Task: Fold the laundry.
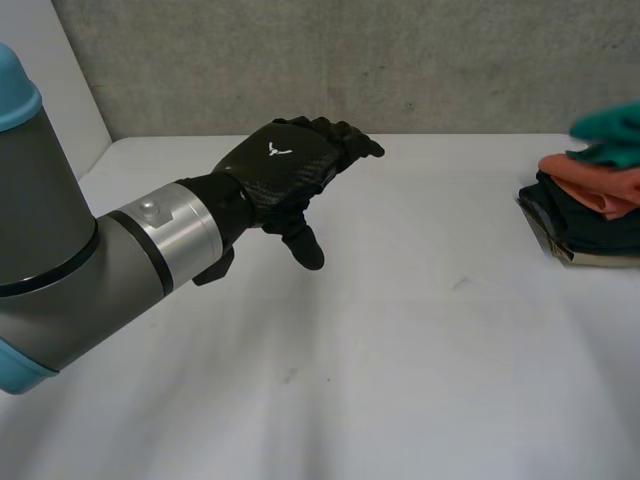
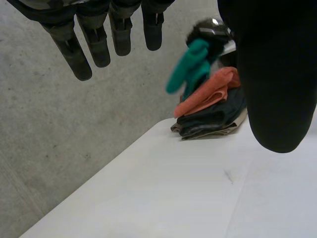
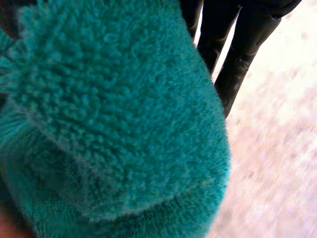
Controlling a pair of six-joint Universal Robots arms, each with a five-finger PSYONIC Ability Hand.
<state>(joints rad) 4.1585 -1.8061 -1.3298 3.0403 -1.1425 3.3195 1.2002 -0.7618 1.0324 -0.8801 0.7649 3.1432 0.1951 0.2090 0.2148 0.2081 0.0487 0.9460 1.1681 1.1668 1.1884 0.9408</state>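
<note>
Nearest us, the left arm (image 1: 60, 250) reaches in over the white counter (image 1: 400, 350). The counter in front of it is bare apart from a small dark mark (image 1: 460, 283) toward the right side. Nothing lies between the arm and the laundry.

Farther off, at the counter's right edge, we see the laundry pile (image 1: 585, 215). A tan cloth is at the bottom, folded flat on the counter, with a dark cloth over it. An orange cloth (image 1: 590, 185) lies on top of the dark one. A teal cloth (image 1: 612, 128) is uppermost. In the left wrist view the teal cloth looks raised off the pile and hangs down toward the orange one, though its top end is poorly seen. Behind everything stands a grey concrete wall (image 1: 400, 60).

The left hand (image 1: 280, 175) hovers above the middle of the counter, well apart from the pile, with its palm turned down. Its fingers (image 2: 74, 54) are straight and a little spread, and the thumb (image 2: 277, 74) stands apart from them. It is slack and touches no cloth.

The right hand (image 3: 233, 54) is at the pile. In its own wrist view the fuzzy teal cloth lies right against it and covers most of it. The hand grips the cloth.
</note>
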